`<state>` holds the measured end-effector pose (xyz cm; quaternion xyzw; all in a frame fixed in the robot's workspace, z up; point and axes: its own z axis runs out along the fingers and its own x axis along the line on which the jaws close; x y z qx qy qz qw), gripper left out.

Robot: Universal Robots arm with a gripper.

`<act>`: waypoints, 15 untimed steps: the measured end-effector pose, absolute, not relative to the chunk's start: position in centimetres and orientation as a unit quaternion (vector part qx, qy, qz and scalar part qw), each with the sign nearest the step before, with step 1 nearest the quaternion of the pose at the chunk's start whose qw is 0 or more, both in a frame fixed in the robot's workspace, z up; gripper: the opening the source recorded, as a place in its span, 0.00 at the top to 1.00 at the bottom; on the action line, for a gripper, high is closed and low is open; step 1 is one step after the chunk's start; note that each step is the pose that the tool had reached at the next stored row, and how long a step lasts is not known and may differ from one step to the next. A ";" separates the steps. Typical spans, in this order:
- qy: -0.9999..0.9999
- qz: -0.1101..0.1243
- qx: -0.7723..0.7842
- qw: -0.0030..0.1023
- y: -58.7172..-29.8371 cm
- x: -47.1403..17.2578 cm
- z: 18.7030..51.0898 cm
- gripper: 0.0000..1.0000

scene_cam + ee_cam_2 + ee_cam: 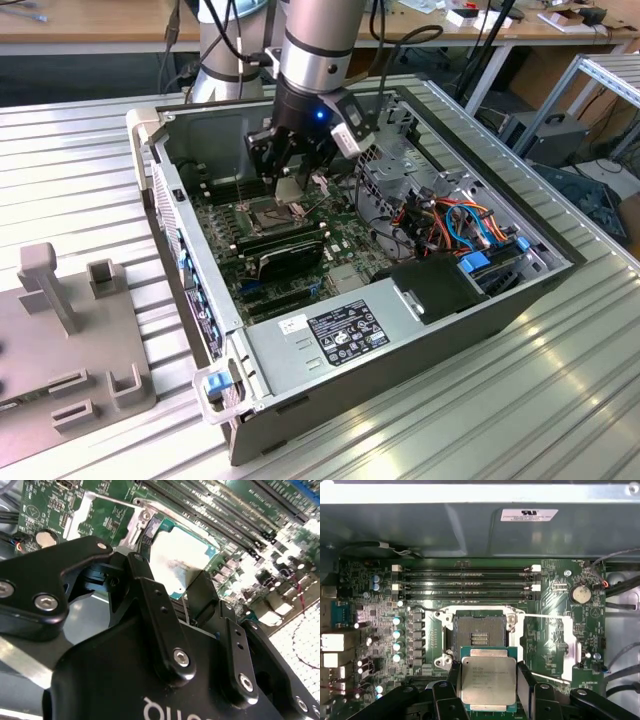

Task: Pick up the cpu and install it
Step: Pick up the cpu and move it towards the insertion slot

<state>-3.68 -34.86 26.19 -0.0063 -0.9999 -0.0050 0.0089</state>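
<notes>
In the second wrist view, fingers (150, 597) of the end effector (172, 575) hide part of the cpu (180, 557).

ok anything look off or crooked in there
Nothing stands out. The cpu sits square in the claw, its edges parallel to those of the open, empty socket. Nothing loose or bent shows on the motherboard.

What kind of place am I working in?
Likely a robotics lab: open grey desktop computer case on a ribbed aluminium table, wooden workbenches behind, tool holding a silvery square cpu.
</notes>
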 end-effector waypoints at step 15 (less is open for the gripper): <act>-1.000 -0.005 -0.006 0.009 -34.2 -3.9 23.7 0.46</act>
